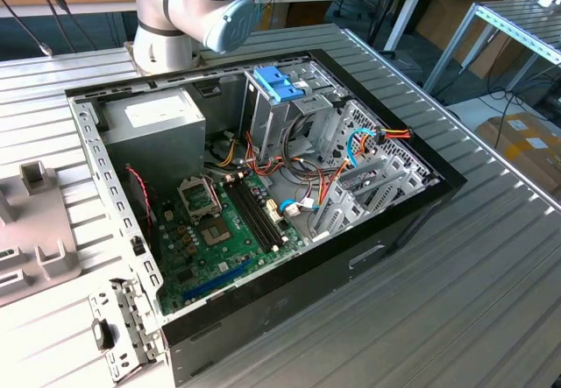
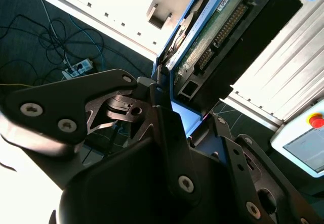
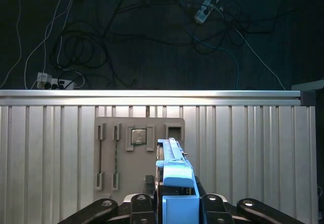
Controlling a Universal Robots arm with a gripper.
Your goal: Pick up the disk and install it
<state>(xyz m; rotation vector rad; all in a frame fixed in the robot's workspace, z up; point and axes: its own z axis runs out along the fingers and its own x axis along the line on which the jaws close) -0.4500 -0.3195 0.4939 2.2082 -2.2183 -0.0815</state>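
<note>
In both wrist views my gripper (image 3: 178,206) is shut on the disk (image 3: 173,171). In the first wrist view the disk stands edge-on between the black fingers (image 3: 139,204), and its light-blue carrier rises above them. It hangs over a grey fixture plate (image 3: 121,133) on the ribbed table. In the second wrist view the disk (image 2: 223,21) shows its green circuit board and dark connector side, and the gripper (image 2: 188,120) clamps its light-blue end. The exterior view shows the open computer case (image 1: 412,222), with a drive cage (image 1: 368,178) toward the exterior view's right.
A blue carrier (image 1: 279,81) sits in a bay at the back of the case. The arm's base (image 1: 188,11) stands behind the case. The fixture plate (image 1: 35,230) lies at the exterior view's left. Cables and power strips (image 3: 55,82) lie on the dark floor beyond the table edge (image 3: 152,96).
</note>
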